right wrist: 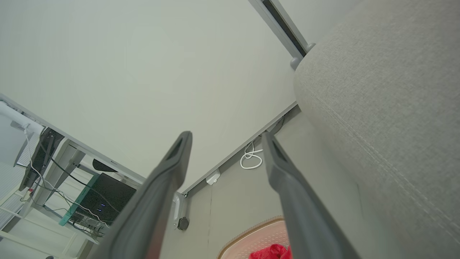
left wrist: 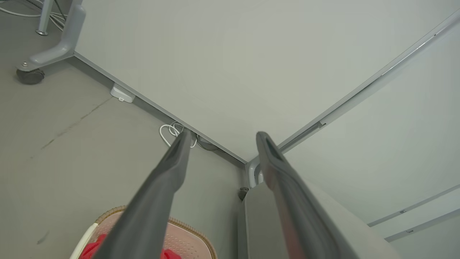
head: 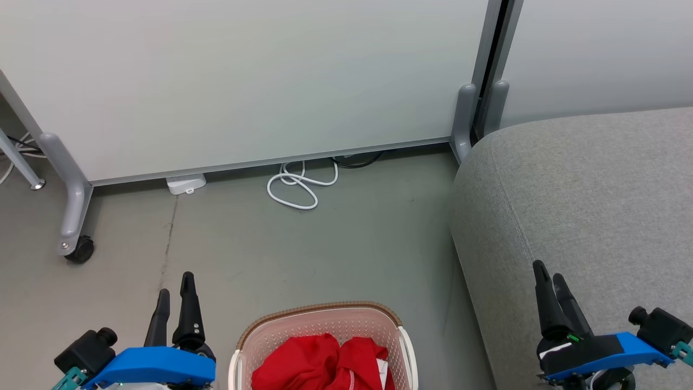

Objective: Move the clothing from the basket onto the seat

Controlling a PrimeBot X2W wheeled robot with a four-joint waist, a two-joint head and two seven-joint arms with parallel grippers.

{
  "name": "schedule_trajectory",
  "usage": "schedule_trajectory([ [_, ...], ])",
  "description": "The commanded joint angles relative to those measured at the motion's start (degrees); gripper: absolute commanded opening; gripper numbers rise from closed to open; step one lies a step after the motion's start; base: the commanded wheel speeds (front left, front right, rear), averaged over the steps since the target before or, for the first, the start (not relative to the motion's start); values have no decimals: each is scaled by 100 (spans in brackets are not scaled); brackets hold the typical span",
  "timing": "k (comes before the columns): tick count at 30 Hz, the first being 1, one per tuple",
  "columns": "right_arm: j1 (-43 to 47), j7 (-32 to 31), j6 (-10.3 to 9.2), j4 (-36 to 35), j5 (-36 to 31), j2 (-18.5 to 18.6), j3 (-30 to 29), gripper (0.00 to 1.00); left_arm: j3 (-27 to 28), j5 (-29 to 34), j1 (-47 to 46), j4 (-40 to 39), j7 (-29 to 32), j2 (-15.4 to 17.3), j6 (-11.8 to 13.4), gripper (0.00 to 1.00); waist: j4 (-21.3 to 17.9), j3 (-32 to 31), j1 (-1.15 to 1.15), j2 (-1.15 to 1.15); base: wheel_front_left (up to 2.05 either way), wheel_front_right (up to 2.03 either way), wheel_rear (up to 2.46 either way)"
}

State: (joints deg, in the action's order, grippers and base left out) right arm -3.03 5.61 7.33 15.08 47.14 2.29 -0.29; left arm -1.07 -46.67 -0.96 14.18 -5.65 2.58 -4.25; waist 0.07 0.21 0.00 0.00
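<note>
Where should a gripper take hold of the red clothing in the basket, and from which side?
Pinch the raised, bunched fold atop the clothing, coming straight down through the open top of the basket. Its walls ring the heap, blocking sideways approach, and the soft ridge probably gives a firm hold.

White partitions (head: 243, 81), grey floor (head: 346, 244)

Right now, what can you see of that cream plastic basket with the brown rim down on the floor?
The cream-white perforated plastic laundry basket stands upright on the grey floor, its near part cut off by the picture's edge. A brown woven-look band runs round its curved rim, and white handles show on both sides. Crumpled red fabric clothing with a white patch lies inside. The light grey fabric sofa is to its right, apart from it.
</note>
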Motion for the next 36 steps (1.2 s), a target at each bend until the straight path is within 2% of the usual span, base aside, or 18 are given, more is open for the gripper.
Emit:
schedule_trajectory([
  [1,-96,60,15,-96,-218,42,24,100,-40,206,-9,-73,-57,41,14,100,0,-2,0,0,0,0,0],
  [19,-112,344,16,-76,-1578,54,86,100,-121,1437,17,-150,-340,34,67,100,26,0,0,0,0,0,0],
  [36,-167,569,18,35,-2427,63,128,100,-163,2250,22,-168,-565,35,59,100,38,29,0,0,0,0,0],
])
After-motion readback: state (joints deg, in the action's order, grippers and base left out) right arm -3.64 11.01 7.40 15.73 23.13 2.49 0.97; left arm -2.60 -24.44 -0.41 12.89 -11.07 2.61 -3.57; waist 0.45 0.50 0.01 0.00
